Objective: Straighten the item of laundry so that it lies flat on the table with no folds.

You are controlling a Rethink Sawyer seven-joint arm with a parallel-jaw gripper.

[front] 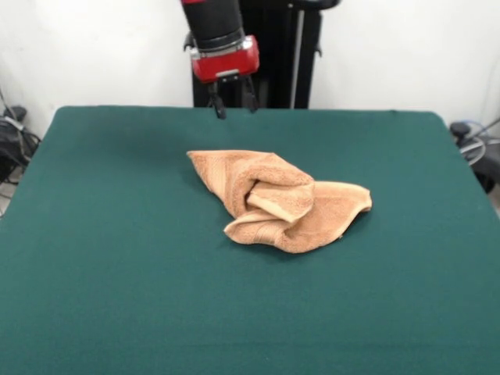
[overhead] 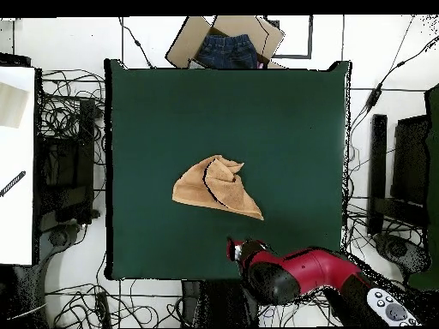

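The orange-tan towel (front: 277,200) lies crumpled near the middle of the dark green table (front: 117,258), folded over itself with a rolled fold at its centre. It also shows in the overhead view (overhead: 216,187). My gripper (front: 232,99) hangs above the table's far edge, behind the towel and apart from it, its two fingers spread and empty. In the overhead view the gripper (overhead: 235,250) is near the table's bottom edge (overhead: 171,270), below the towel.
A cardboard box holding a dark blue garment (overhead: 226,47) stands beyond the table's top edge in the overhead view. Cables and equipment (overhead: 64,171) lie on the floor at both sides. The black pedestal (front: 277,55) stands behind the table.
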